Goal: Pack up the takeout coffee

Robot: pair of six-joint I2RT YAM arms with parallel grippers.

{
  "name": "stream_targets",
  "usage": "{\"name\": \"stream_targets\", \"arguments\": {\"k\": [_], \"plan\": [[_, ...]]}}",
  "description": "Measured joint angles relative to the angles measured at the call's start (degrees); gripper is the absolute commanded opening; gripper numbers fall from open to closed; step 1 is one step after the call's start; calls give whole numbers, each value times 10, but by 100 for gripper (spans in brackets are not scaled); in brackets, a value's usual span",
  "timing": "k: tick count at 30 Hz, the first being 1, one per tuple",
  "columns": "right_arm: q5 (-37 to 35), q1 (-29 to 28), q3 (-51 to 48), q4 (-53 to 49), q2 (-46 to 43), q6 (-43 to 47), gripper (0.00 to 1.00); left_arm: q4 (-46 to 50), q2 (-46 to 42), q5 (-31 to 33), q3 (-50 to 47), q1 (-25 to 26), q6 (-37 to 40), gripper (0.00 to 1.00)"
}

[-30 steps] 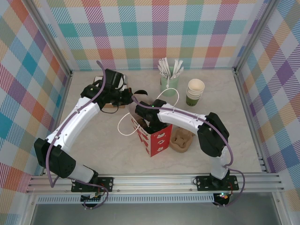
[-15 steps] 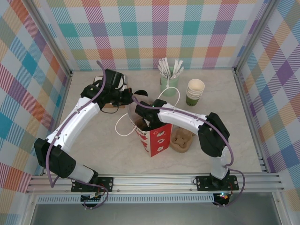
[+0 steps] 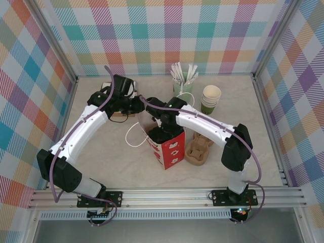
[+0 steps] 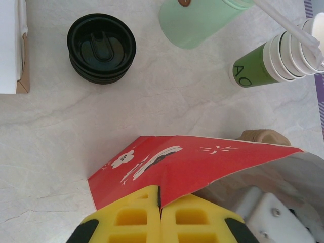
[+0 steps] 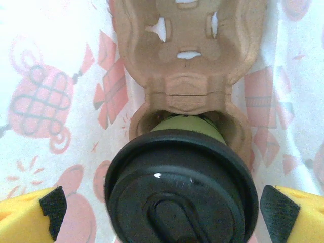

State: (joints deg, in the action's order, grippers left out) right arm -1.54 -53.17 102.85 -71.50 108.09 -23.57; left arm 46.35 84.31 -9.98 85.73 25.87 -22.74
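Note:
The takeout coffee [image 5: 179,187], a green cup with a black lid, stands in the near pocket of a brown pulp cup carrier [image 5: 190,61] at the bottom of the red paper bag [image 3: 171,148]. My right gripper [image 5: 164,207] hangs open inside the bag [image 3: 164,132], one yellow finger on each side of the lid, neither touching it. My left gripper [image 4: 160,195] is shut on the bag's red rim [image 4: 192,162] and holds the mouth open from the back left [image 3: 137,107].
A second pulp carrier [image 3: 197,149] lies right of the bag. Behind stand a pale green pot of stirrers [image 3: 182,88], a stack of lidless green cups [image 3: 210,98] and a stack of black lids [image 4: 101,48]. The bag's white cord handle [image 3: 132,136] hangs left.
My right gripper has opened fully and let go of the coffee, and the right arm has started lifting back up out of the bag. The left gripper has kept its hold.

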Motion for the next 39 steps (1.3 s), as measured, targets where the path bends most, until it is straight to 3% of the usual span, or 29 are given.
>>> {"name": "stream_targets", "arguments": {"k": [24, 29, 39], "plan": [[-13, 20, 228, -105, -103, 2, 95, 8, 27, 16, 33, 0, 22, 6], [-31, 46, 227, -101, -179, 3, 96, 17, 56, 17, 69, -6, 44, 6], [-59, 148, 101, -77, -347, 2, 96, 23, 160, -6, 181, -47, 96, 7]]}}
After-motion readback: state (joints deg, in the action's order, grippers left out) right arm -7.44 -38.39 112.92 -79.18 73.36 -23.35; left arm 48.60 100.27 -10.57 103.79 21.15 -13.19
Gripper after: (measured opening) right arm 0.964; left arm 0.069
